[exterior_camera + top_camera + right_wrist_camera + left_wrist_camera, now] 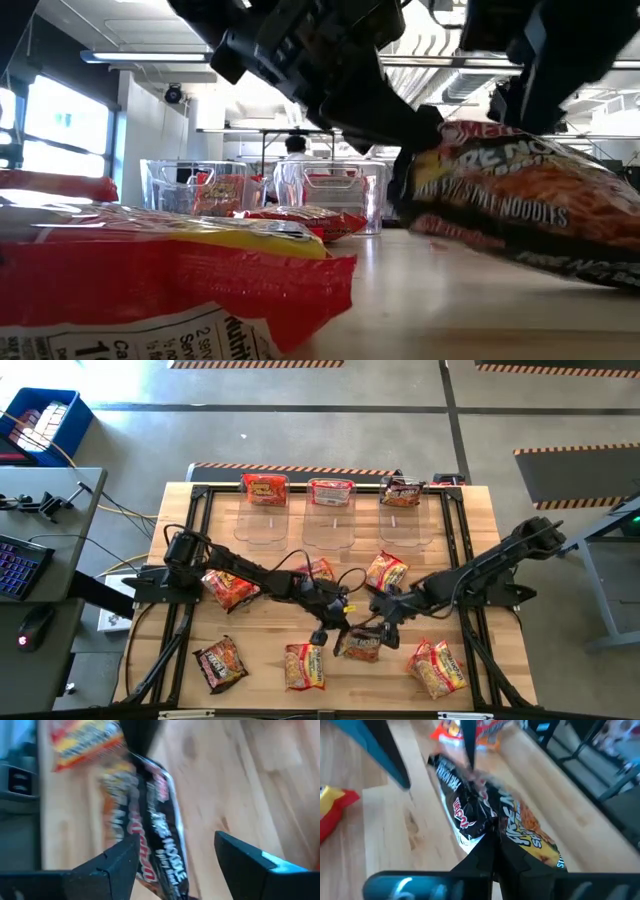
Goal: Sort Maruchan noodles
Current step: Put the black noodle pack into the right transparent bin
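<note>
A dark Maruchan noodle packet (362, 646) sits near the table's middle front, with my left gripper (492, 827) shut on one end of it. My right gripper (176, 840) stands open just right of it, one finger on either side of the packet (160, 845), touching nothing. Other Maruchan noodles lie flat on the wood: orange ones (230, 588), (387, 572), (305, 666), (437, 668) and a dark one (220, 663). My left gripper pinches the dark packet's crimped end (481, 815) between its two shut fingers, slanting down from the table's left. In the low view the held end (425, 150) is raised and the packet slopes down away from it; whether its low end touches the table cannot be told.
Three clear bins (265, 525), (328, 528), (405, 525) stand in a row at the far edge, each with packets at its back. An orange packet (318, 570) lies under the left arm. A black frame (190, 550) borders the table. A person (295, 150) stands far behind.
</note>
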